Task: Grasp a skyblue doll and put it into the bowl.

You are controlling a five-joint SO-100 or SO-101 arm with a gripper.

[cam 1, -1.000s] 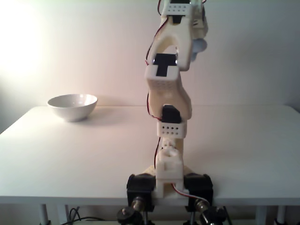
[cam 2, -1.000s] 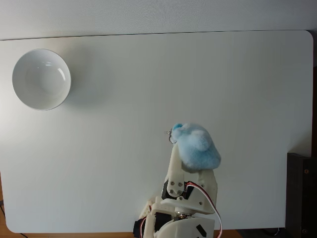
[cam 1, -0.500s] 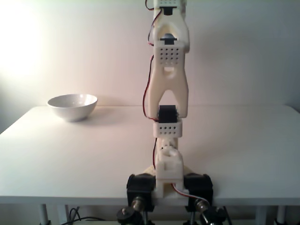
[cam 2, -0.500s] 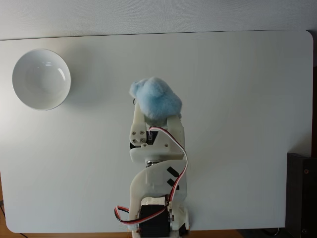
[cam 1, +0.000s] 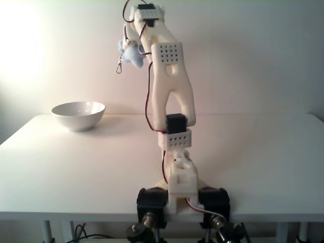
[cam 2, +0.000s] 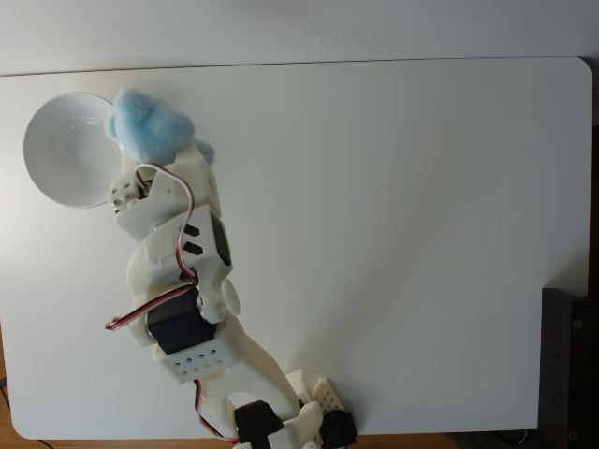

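In a fixed view from the front, the white plastic arm [cam 1: 169,96] rises from its base at the lower middle of the frame and leans toward the upper left, where the small fluffy pale sky-blue plush doll [cam 1: 129,52] hangs high above the white table [cam 1: 263,152], a little metal keychain clip [cam 1: 120,66] dangling below it. The gripper [cam 1: 132,48] sits behind and around the doll there, closed on it, though the fingertips themselves are hidden by the plush. The round glossy white ceramic bowl [cam 1: 78,115] stands on the table at the left of the frame, lower than the doll and further left. In a fixed view from above, the arm [cam 2: 187,309] stretches from the bottom edge up toward the upper left corner, red and white wires looping along it. The doll [cam 2: 148,125] shows as a lumpy blue puff over the right side of the bowl's rim [cam 2: 37,126], overlapping it in the picture, with the gripper [cam 2: 157,150] clamped on its lower part. A dark box-like object [cam 2: 569,365] stands at the lower right edge of the frame.
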